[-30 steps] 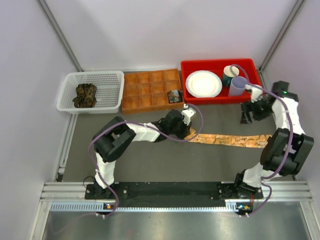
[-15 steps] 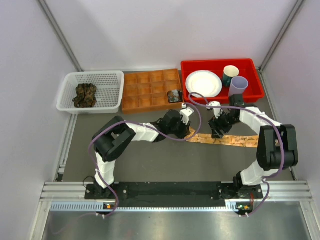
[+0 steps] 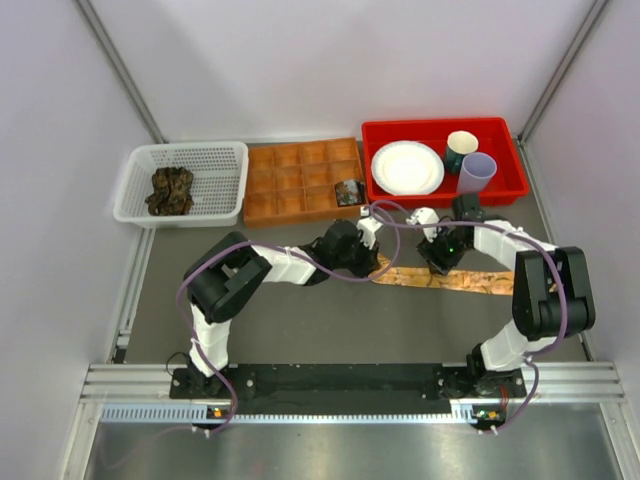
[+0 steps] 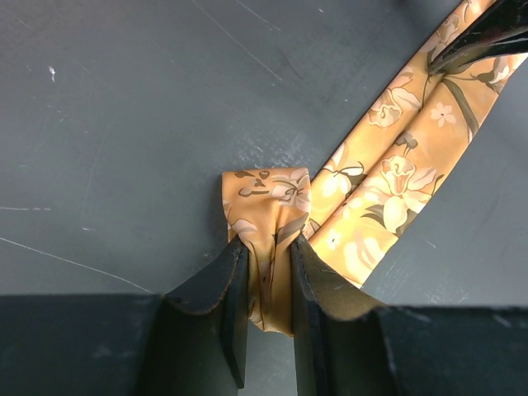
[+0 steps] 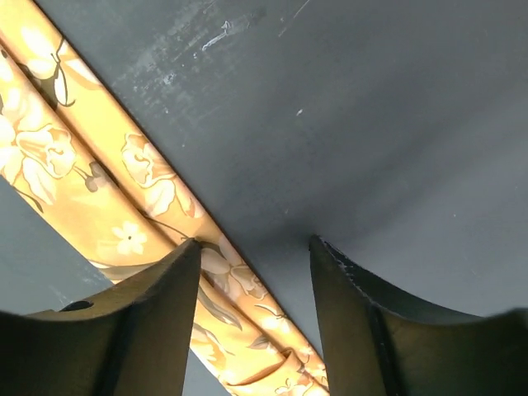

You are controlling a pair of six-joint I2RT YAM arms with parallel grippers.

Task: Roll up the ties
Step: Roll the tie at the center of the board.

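The tan-orange tie (image 3: 465, 281) with pale flowers lies stretched across the dark table. My left gripper (image 3: 378, 262) is shut on its folded left end (image 4: 266, 216), pinching the fabric between both fingers. My right gripper (image 3: 438, 258) is open and low over the middle of the tie (image 5: 124, 190); its left finger (image 5: 157, 297) is over the tie's far edge and its right finger is over bare table. A dark green-brown tie (image 3: 171, 190) lies bundled in the white basket (image 3: 226, 158). Another dark rolled tie (image 3: 349, 192) sits in the brown compartment tray (image 3: 290, 180).
A red bin (image 3: 500, 130) at the back right holds a white plate (image 3: 407, 167), a green cup (image 3: 460, 148) and a lavender cup (image 3: 476, 171). The walls close in on both sides.
My right arm has swung from the far right to the middle of the tie and lowered onto it. The left gripper has kept its hold on the folded end.
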